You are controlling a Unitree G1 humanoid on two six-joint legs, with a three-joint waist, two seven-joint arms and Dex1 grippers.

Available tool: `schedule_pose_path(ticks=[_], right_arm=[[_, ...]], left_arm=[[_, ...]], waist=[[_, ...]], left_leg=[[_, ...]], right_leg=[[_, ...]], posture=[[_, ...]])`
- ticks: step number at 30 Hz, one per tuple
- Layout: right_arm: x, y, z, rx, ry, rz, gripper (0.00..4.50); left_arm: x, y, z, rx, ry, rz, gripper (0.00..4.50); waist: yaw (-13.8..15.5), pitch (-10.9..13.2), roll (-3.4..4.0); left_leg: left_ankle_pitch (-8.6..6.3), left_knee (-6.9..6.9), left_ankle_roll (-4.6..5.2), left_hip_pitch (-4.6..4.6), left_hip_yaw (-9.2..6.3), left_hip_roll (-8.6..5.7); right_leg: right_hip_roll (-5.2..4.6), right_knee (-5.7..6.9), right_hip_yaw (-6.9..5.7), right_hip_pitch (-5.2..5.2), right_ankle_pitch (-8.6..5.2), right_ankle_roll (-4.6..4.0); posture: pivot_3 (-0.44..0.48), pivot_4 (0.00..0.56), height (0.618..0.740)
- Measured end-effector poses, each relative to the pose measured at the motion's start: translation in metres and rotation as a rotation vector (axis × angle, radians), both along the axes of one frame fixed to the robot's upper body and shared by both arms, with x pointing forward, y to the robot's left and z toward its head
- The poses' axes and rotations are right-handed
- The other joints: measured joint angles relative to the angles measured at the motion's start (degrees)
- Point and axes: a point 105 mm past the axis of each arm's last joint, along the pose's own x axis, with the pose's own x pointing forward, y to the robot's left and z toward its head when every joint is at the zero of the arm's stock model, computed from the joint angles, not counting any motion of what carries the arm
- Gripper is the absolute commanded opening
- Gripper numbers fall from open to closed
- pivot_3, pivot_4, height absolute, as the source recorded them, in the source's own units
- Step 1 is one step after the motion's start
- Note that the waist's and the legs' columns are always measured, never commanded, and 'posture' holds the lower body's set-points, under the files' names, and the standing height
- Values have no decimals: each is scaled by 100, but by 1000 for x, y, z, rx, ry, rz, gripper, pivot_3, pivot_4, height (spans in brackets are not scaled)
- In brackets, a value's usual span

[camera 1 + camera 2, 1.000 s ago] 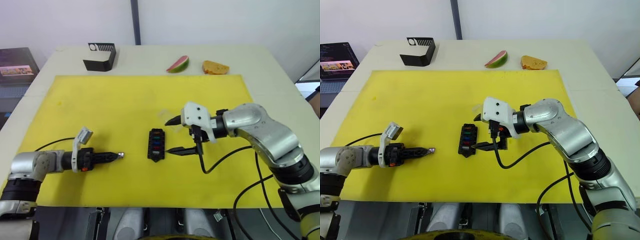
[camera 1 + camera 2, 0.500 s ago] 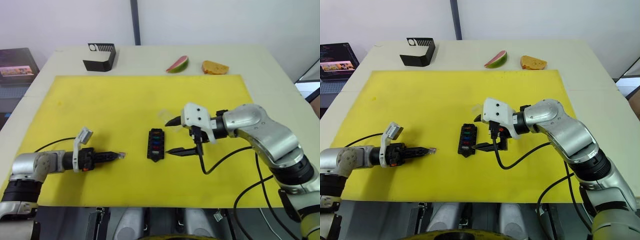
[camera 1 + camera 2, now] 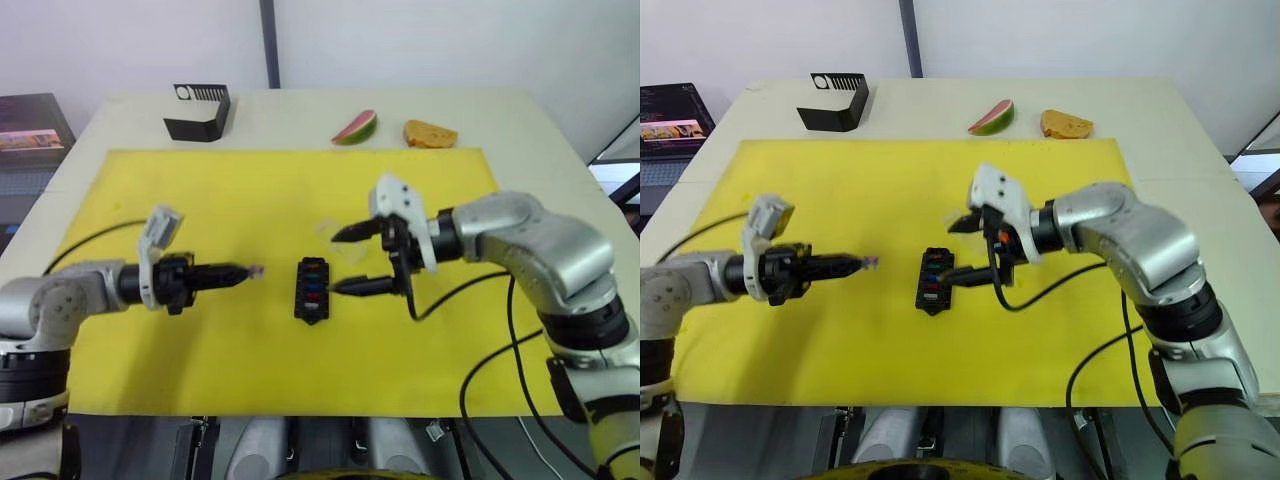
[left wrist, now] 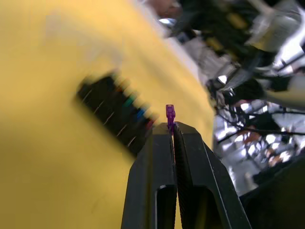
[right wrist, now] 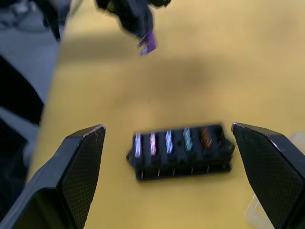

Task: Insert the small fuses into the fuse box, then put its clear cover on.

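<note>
My left jaws (image 3: pixel 252 270) pinch a purple fuse (image 4: pixel 169 112), right jaws (image 3: pixel 339 262) spread beside the part-filled fuse box (image 3: pixel 312 290); clear cover (image 3: pixel 331 229) not yet on.

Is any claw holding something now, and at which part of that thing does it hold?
The left claw pinches a purple fuse by its lower end, the rest sticking out past the tips. The right claw is open, holding nothing.

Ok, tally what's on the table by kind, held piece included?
fuses: 6 (5 in the fuse box, 1 purple fuse in the left gripper)
fuse box: 1
clear cover: 1
black slotted stand: 1
food pieces: 2
yellow mat: 1
Total: 12
</note>
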Motion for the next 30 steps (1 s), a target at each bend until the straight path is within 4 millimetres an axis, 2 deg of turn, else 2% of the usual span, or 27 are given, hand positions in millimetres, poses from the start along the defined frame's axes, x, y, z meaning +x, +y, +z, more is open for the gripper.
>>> schedule_pose_path(ticks=[2,6,9,11,24,27,29,30], right_arm=[[-3,4,10,43,59,19,4500],[-5,11,13,85,164,38,4500],[-9,16,17,113,215,67,3617],[-10,20,19,123,232,75,2715],[-7,34,14,136,308,53,2715],[-6,35,13,137,321,50,1890],[-6,35,13,136,323,47,1001],[-6,35,13,137,324,48,1001]], left_arm=[[-3,-9,13,-2,-67,-28,28],[-3,-16,24,-8,-116,-41,28],[-1,-17,28,-8,-139,-37,0],[-1,-20,26,-5,-138,-45,0],[-3,-26,25,0,-166,-71,0],[-3,-27,24,1,-164,-77,0],[-3,-27,24,1,-166,-76,0],[-3,-27,24,1,-166,-76,0]], waist=[[-17,0,0],[-58,0,0],[-99,0,0],[-110,0,0],[-114,0,0],[-117,0,0],[-118,0,0],[-118,0,0]], left_leg=[[0,-1,-1,0,0,0],[1,-1,-1,0,1,0],[1,-1,-1,-1,1,0],[1,-1,-1,0,1,0],[1,-1,-1,-1,1,0],[1,-1,-1,-1,1,0],[1,-1,-1,-1,1,0],[1,-1,-1,-1,1,0]], right_leg=[[1,-1,0,0,0,0],[3,0,0,0,0,0],[4,-1,0,0,0,0],[4,-1,0,0,0,0],[5,0,0,0,0,0],[6,0,0,-1,0,0],[6,0,0,-1,0,0],[6,0,0,-1,0,0]], posture=[[0,150,740],[0,150,740],[0,150,740],[0,150,740],[0,150,740],[0,150,740],[0,150,740],[0,150,740]])
